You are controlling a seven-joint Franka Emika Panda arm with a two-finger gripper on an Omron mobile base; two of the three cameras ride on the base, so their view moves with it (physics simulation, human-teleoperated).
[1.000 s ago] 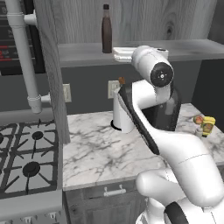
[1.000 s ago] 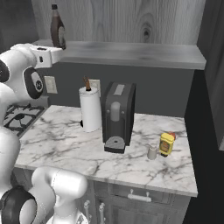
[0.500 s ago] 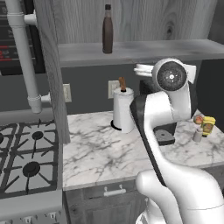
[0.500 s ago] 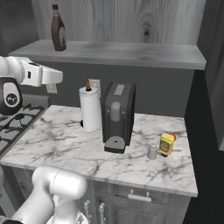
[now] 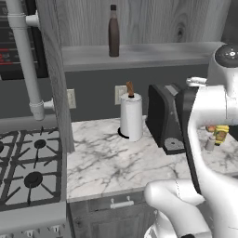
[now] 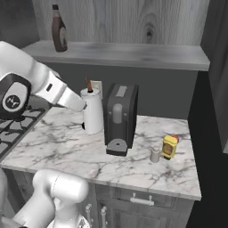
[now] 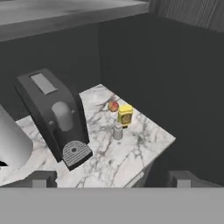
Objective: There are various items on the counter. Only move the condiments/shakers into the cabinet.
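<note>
A tall dark brown bottle [image 5: 113,30] [image 6: 58,34] stands upright on the cabinet's grey shelf board [image 5: 158,52] [image 6: 133,53], with nothing touching it. On the counter [image 5: 107,162] [image 7: 135,151], right of the black coffee machine, a yellow squeeze bottle [image 5: 221,135] [image 6: 169,147] [image 7: 125,115] stands next to a small pale shaker [image 5: 210,143] [image 6: 154,155] [image 7: 117,130]. My gripper [image 7: 111,181] is open and empty. It hangs above the counter and looks down at the yellow bottle and the shaker from some distance.
A black coffee machine [image 5: 165,118] [image 6: 119,118] [image 7: 52,113] and a white paper-towel roll [image 5: 131,116] [image 6: 93,113] stand mid-counter. A small red round thing [image 7: 113,106] lies behind the yellow bottle. A gas stove [image 5: 28,162] is at the left, and a dark wall closes the right end.
The hand has left the dark bottle standing on the shelf and has swung right and down, over the coffee machine's side of the counter.
</note>
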